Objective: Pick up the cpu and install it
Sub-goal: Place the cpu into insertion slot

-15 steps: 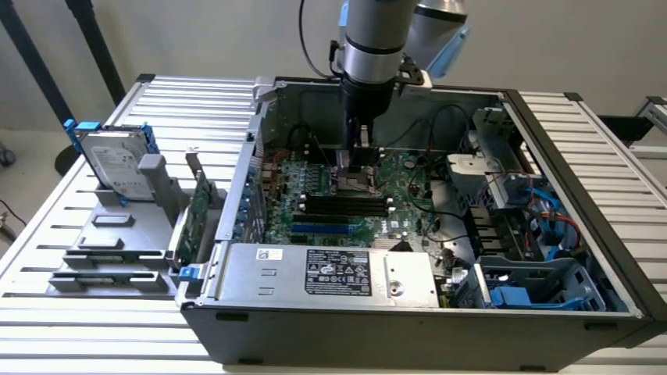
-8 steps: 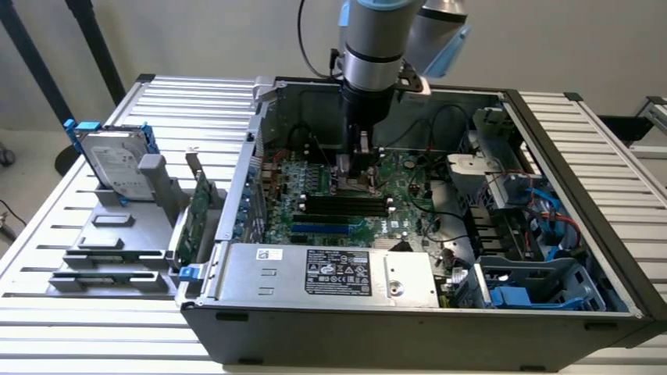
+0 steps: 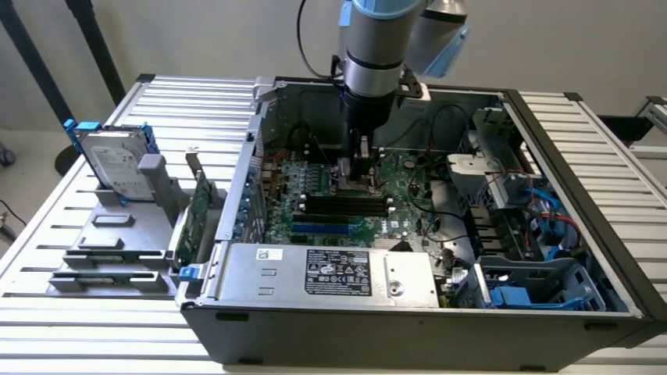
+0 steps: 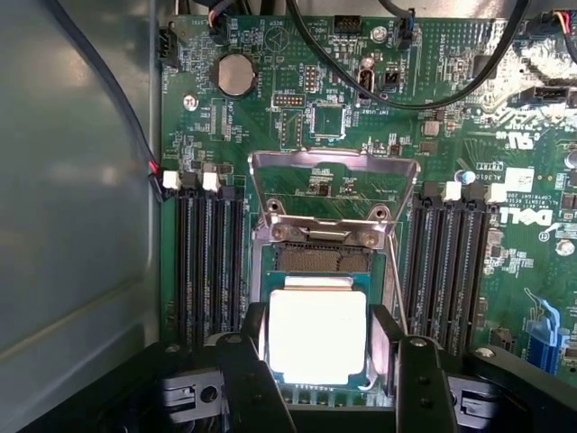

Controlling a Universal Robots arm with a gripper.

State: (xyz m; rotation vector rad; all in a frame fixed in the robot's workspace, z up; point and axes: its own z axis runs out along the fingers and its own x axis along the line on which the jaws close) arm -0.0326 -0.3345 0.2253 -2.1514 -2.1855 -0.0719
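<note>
Soft, even light fills the exterior view. The slatted table (image 3: pixel 94 328) looks pale and bright, while the inside of the computer case (image 3: pixel 501 105) is dimmer, shaded by its own walls and by the arm (image 3: pixel 376 55). In the wrist view glare washes the cpu (image 4: pixel 317 336) out to near white, seemingly from a lamp close to the camera. The gripper (image 4: pixel 320 327) shows as a dark silhouette, and the motherboard (image 4: pixel 451 135) is unevenly lit, with glare at its upper right.

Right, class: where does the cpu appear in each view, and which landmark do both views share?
Exterior view: at the tip of the gripper, mid-motherboard, inside the open case.
Wrist view: the cpu is the bright silver square held between the gripper's fingers, over the socket.
Shared landmark: the black memory slots beside the socket.
</note>
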